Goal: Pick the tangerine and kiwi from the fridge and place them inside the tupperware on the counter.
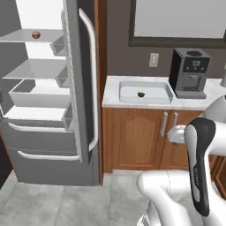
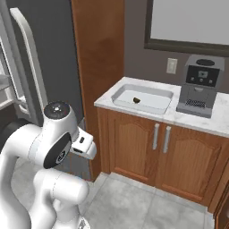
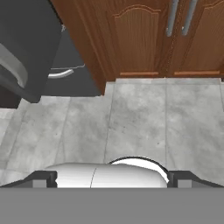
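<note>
- Gripper: one; two dark fingertips set wide apart at the bottom of the hand view, nothing between them, aimed down at the grey floor tiles in front of the cabinet; judged parked low between errands.
- Tangerine: one; orange-brown ball alone on the top fridge shelf, not yet collected.
- Kiwi: one; small dark lump lying inside the tupperware, so judged already delivered.
- Tupperware: one; shallow white container on the counter, just beside the coffee machine, sitting open to receive fruit.
- Fridge: one; door swung open, white interior and grey shelves exposed for reaching in; long curved white handles, two counted on the lower drawers.
- Counter: one; marble top over the wooden cabinet.
- Coffee machine: one; dark, standing right of the tupperware.
- Cabinet doors: two, each with one upright handle, both closed.
</note>
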